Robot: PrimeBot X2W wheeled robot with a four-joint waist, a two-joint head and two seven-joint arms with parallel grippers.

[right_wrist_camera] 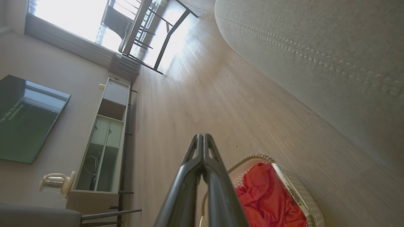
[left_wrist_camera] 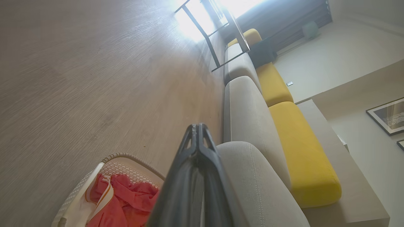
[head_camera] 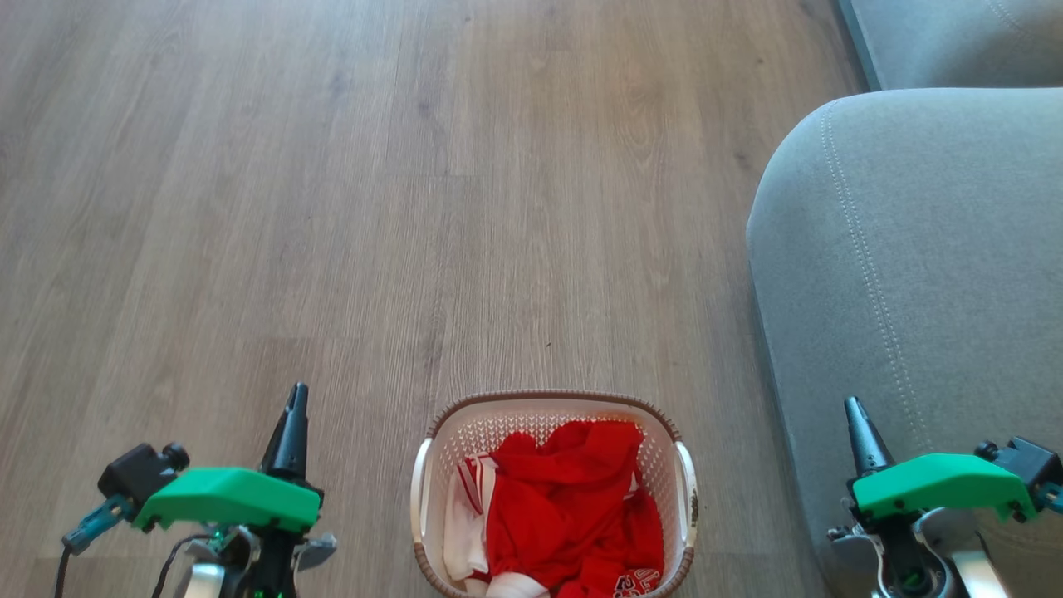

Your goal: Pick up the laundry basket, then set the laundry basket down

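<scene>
The laundry basket is cream-white perforated plastic with a brown woven-look rim and white side handles. It stands on the wood floor at the bottom centre of the head view, holding red and white clothes. My left gripper hovers to its left, shut and empty, well clear of the handle. My right gripper is to the basket's right, over the sofa arm, also shut and empty. The left wrist view shows the basket at lower left of the shut left gripper. In the right wrist view the basket lies right of the shut right gripper.
A grey sofa fills the right side, close to the basket. Yellow back cushions line it. A black-framed table and chair stand far off by the window. A shelf unit and a dark screen are along the wall.
</scene>
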